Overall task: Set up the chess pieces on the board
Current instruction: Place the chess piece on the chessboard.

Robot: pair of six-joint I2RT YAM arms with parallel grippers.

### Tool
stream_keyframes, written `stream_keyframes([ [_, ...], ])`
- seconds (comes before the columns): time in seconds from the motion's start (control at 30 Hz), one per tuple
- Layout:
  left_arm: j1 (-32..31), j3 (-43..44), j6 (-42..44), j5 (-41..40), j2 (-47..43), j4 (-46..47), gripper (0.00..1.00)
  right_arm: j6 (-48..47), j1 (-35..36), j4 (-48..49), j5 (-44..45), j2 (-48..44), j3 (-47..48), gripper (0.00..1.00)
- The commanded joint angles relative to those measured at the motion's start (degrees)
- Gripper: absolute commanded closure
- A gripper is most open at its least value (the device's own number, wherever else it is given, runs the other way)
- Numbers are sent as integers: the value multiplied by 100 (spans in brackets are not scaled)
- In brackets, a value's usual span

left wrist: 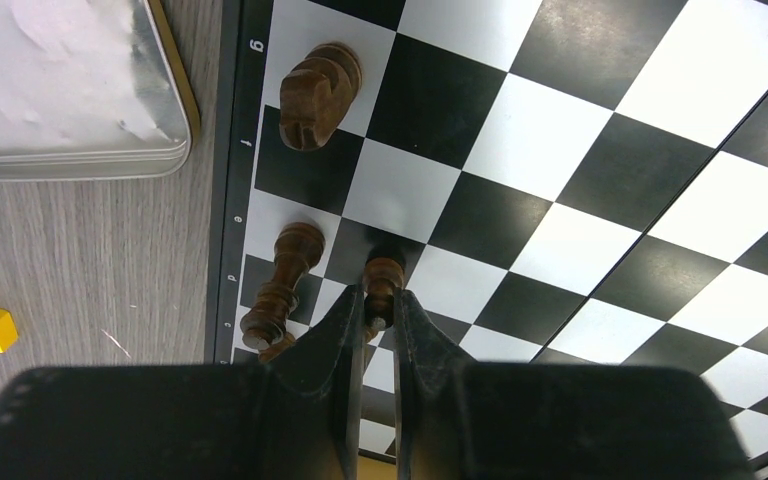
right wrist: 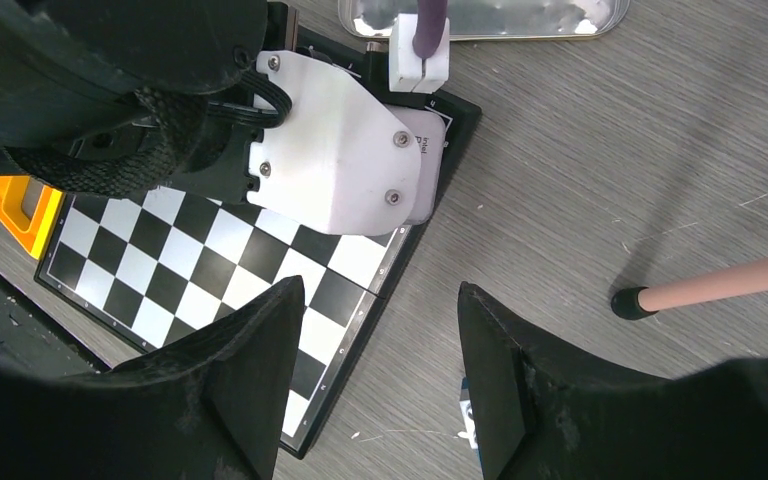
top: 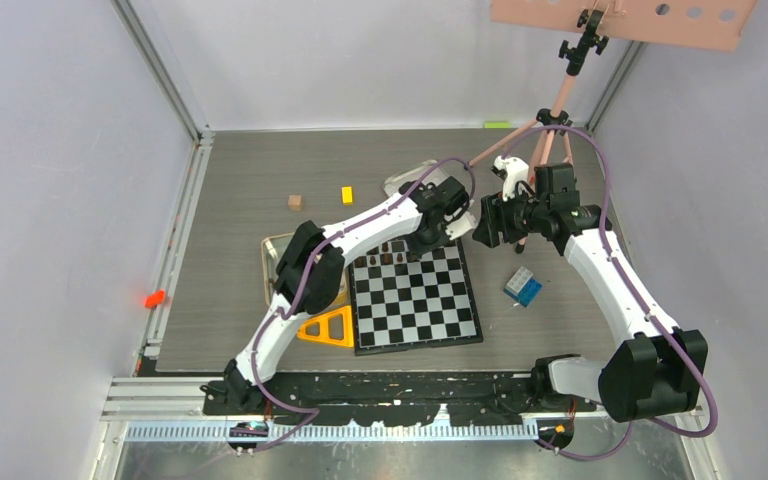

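The board (top: 415, 297) lies in front of the arms, black and white checks. A few dark brown chess pieces (top: 390, 258) stand at its far edge. My left gripper (top: 438, 240) is down over that edge. In the left wrist view it (left wrist: 380, 300) is shut on a dark brown piece (left wrist: 382, 285) low over the board (left wrist: 580, 180); I cannot tell if the piece touches. A dark knight (left wrist: 318, 92) and another dark piece (left wrist: 282, 280) stand beside it. My right gripper (right wrist: 380, 290) is open and empty above the board's right edge (right wrist: 210, 260). No pale pieces show on the board.
A silver tin lid (left wrist: 60, 90) lies beyond the board's far edge. A yellow block (top: 347, 195) and a brown cube (top: 295, 202) lie far left. An orange triangle (top: 328, 328), a gold tin (top: 278, 260), a blue cube (top: 523, 286) and a pink tripod (top: 550, 110) surround the board.
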Motion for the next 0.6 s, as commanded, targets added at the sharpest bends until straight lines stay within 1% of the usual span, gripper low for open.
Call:
stream_keyframes([
  [0.0, 11, -28, -107, 80, -7, 173, 100, 7, -37, 158, -116, -142, 0, 36],
  [0.37, 25, -16, -194, 107, 10, 220, 100, 7, -50, 150, -154, -133, 1, 37],
  [0.57, 29, -35, -226, 68, 3, 247, 96, 7, -63, 143, -171, -121, 0, 37],
])
